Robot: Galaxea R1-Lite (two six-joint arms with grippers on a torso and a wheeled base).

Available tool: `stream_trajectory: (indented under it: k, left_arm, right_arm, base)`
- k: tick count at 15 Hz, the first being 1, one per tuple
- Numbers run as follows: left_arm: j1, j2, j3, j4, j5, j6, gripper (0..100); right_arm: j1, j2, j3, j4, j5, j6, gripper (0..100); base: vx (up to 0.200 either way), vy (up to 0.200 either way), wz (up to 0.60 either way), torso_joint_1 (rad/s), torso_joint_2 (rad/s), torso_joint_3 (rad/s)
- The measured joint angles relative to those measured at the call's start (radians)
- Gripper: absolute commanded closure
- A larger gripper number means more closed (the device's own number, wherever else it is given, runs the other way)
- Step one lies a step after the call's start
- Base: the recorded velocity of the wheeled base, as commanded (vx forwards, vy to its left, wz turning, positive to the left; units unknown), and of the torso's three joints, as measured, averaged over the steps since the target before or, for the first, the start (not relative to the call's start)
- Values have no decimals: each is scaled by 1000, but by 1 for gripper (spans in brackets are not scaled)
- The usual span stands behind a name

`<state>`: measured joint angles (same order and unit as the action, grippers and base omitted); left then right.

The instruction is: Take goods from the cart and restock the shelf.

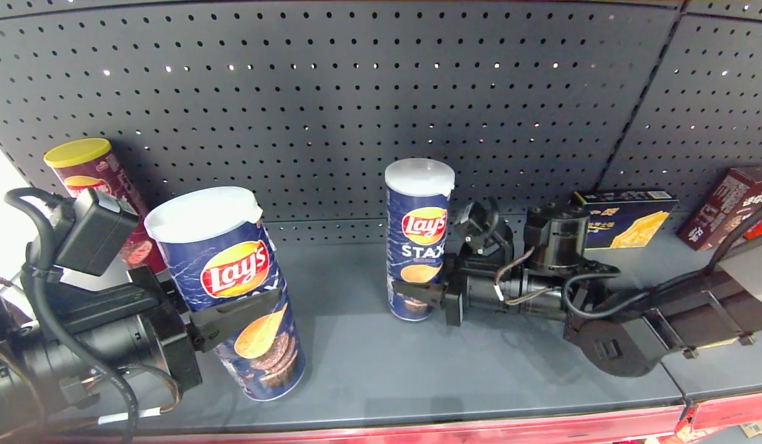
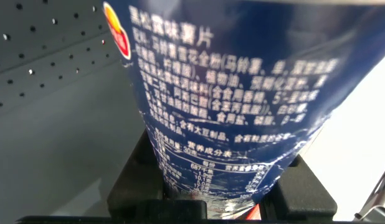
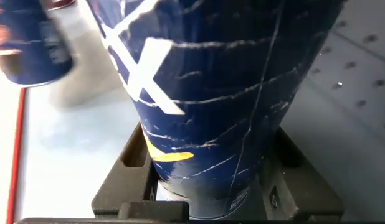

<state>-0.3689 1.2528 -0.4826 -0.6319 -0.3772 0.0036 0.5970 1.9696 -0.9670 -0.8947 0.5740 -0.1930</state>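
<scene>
Two blue chip cans with white lids are on the grey shelf [image 1: 368, 364]. The left can [image 1: 230, 277] [image 2: 230, 93] leans with its top toward the left, its base near the shelf's front edge. My left gripper [image 1: 227, 305] [image 2: 220, 186] is shut on its lower half. The middle can [image 1: 418, 237] [image 3: 217, 81] stands upright further back. My right gripper [image 1: 416, 288] [image 3: 211, 180] comes in from the right and is shut on its lower part. A maroon can with a yellow lid [image 1: 88, 172] stands at the back left, behind my left arm.
A perforated dark back wall [image 1: 356, 92] closes the shelf. A dark blue box [image 1: 624, 216] and a maroon box [image 1: 726, 206] lie at the back right. The shelf's front edge is a red strip [image 1: 418, 431]. Bare shelf lies between the two blue cans.
</scene>
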Motion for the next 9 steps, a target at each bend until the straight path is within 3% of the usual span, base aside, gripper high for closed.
stream_trajectory:
  k: [3, 9]
  left_arm:
    - [12, 0, 5, 0, 2, 0, 100]
    - [36, 0, 0, 0, 0, -1, 100]
  right_arm:
    - [72, -40, 115, -112, -97, 0, 100]
    - [133, -94, 248, -130, -139, 8, 100]
  base:
    - [0, 0, 0, 0, 0, 0]
    - [0, 0, 0, 0, 0, 0]
